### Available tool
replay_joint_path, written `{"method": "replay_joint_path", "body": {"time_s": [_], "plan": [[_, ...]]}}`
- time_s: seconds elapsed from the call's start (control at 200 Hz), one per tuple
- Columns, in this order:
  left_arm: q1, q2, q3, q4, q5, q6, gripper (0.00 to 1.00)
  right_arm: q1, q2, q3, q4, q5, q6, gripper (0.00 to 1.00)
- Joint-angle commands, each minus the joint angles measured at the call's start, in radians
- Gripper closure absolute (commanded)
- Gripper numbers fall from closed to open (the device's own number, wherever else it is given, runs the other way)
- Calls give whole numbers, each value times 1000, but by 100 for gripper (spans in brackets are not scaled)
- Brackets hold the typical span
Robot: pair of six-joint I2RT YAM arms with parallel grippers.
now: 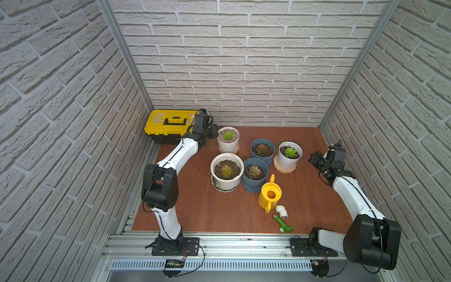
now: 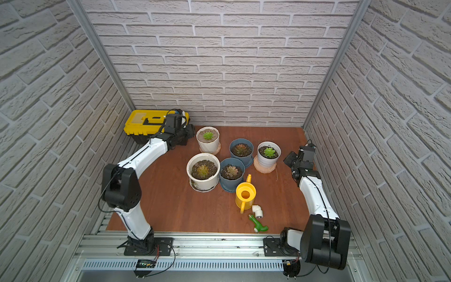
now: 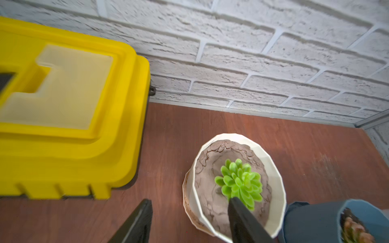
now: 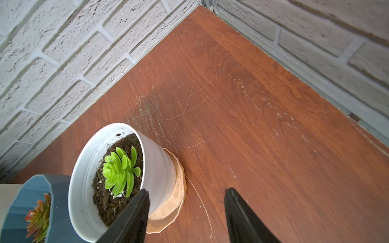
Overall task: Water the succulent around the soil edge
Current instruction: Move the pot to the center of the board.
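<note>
left gripper [image 3: 189,201] and right gripper [image 4: 187,191] both had jaws apart, empty, well away from the watering can [image 1: 270,195]. soil edge [image 1: 235,166] sat near the can, blue pot [image 1: 252,184] between. risk: spout clipping that pot, or water hitting the succulent [image 1: 226,171].

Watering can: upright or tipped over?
Upright. The yellow watering can stands on its base, its round top opening facing up in both top views. Water inside: cannot tell.

Both top views are looking steeply down from high at the front over the whole table [image 1: 207,210], sharing nearly everything, while the left wrist camera is closely facing the sandy-soil pot [image 3: 279,195] and the right wrist camera the rightmost white pot [image 4: 160,168].
</note>
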Motion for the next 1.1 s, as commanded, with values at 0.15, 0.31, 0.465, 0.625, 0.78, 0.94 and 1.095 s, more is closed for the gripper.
{"method": "replay_joint_path", "body": {"time_s": [0.15,0.31,0.465,0.625,0.78,0.94,1.095], "plan": [[4,206,180,-119,53,15,41,-68,162,-48,221,-228,164,40],[3,230,171,-97,62,21,56,-90,315,-29,305,-337,228,43],[-3,248,187,-114,78,43,66,-91,463,-13,417,-443,284,49],[-15,246,188,-138,79,63,75,-77,545,0,472,-509,316,53],[-36,222,171,-175,65,79,83,-43,562,19,450,-512,304,52],[-62,167,101,-165,76,74,84,-4,590,34,460,-532,317,53],[-89,128,44,-161,75,71,84,32,620,55,462,-545,320,53]]}}
